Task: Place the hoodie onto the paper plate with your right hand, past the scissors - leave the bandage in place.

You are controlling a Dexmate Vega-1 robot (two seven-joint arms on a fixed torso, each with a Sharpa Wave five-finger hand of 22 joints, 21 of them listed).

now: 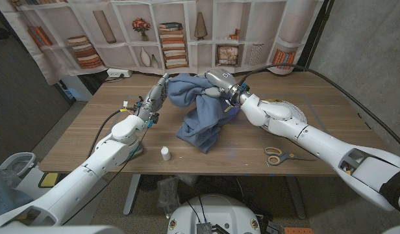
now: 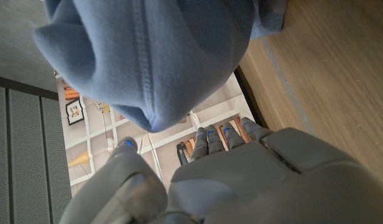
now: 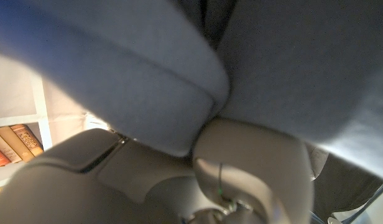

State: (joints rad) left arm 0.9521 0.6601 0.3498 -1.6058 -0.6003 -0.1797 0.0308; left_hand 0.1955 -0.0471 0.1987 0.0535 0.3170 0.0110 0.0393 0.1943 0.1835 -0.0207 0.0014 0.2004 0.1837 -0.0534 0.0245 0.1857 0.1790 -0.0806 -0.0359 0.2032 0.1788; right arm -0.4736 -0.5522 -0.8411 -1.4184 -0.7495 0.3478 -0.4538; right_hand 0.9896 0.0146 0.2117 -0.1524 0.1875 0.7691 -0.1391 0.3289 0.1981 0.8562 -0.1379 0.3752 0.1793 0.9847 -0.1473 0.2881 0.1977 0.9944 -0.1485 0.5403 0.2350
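My right hand (image 1: 217, 83) grips a bunched fold of the blue hoodie (image 1: 201, 110) and holds it up above the table's middle, with the lower part draping onto the wood. Close up, the hoodie (image 3: 291, 62) presses against that hand (image 3: 241, 168). My left hand (image 1: 157, 93) reaches up beside the hoodie's left edge, fingers straight and holding nothing. Past its fingers (image 2: 207, 140) the hoodie (image 2: 148, 56) hangs. The white paper plate (image 1: 292, 112) lies under my right forearm. Orange-handled scissors (image 1: 278, 156) lie nearer the front right. The small white bandage roll (image 1: 165, 153) stands front centre.
A curtain printed with bookshelves (image 1: 174, 39) hangs behind the wooden table (image 1: 89, 140). A power strip (image 1: 119, 73) and cables lie at the back left edge. A black cable (image 1: 343, 81) runs along the back right.
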